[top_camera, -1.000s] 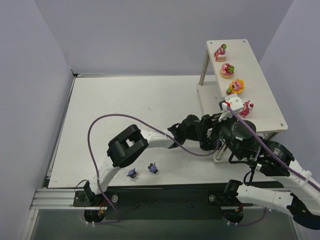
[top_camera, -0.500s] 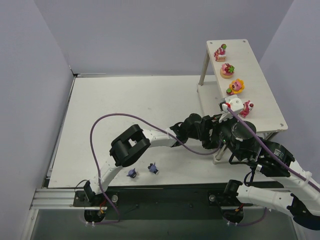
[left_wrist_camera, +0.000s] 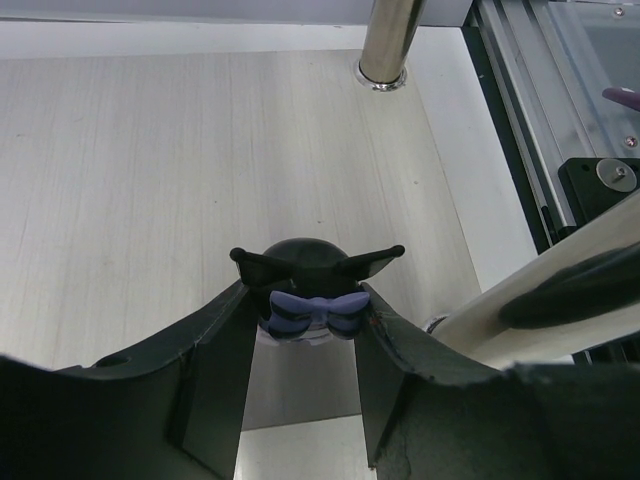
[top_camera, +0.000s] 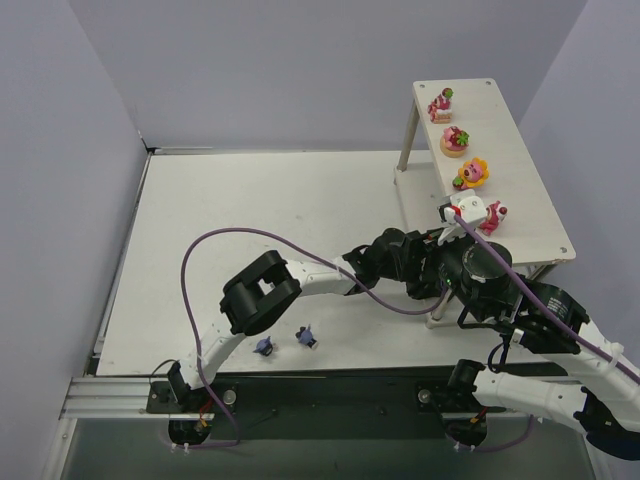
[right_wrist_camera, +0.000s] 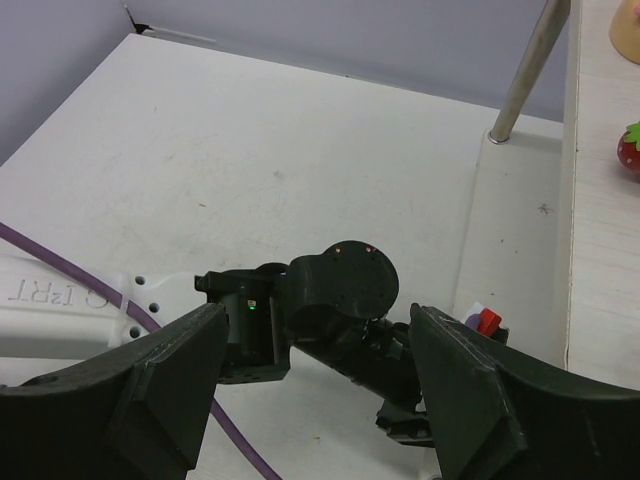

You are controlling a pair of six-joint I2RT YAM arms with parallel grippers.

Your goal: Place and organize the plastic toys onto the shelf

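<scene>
Clamping the left jaws on a dark toy (left_wrist_camera: pixel 312 300), pinching it from both sides with the fingers (left_wrist_camera: pixel 215 370) drawn in tight against it. Showing, in the left wrist view, the toy's round black head, two pointed ears and a blue-purple bow, all sitting at the very tips of those fingers. Holding it over the lower board (left_wrist_camera: pixel 150 180) of the shelf (top_camera: pixel 520 160), near that board's right edge, with a metal leg (left_wrist_camera: pixel 388 40) standing farther ahead. Not revealing whether the toy is touching the board or hanging just above it.

Reaching with the left arm (top_camera: pixel 260 290) across the worktop (top_camera: pixel 250 200) and in under the shelf's top board, hiding jaws and toy from the top view.

Showing the right jaws wide apart and gripping nothing, fingers (right_wrist_camera: pixel 170 360) flanking the left arm's black wrist, which is lying lower down beyond them. Hovering with the right arm (top_camera: pixel 540 310) just beside the shelf's near end.

Bearing four pink toys in a row along the top board, the farthest (top_camera: pixel 441 103) to the nearest (top_camera: pixel 494 216), all well above the clamped toy.

Leaving two small dark figurines (top_camera: pixel 264 347) (top_camera: pixel 306 337) lying just beside each other near the worktop's front edge, well apart from both jaws.
</scene>
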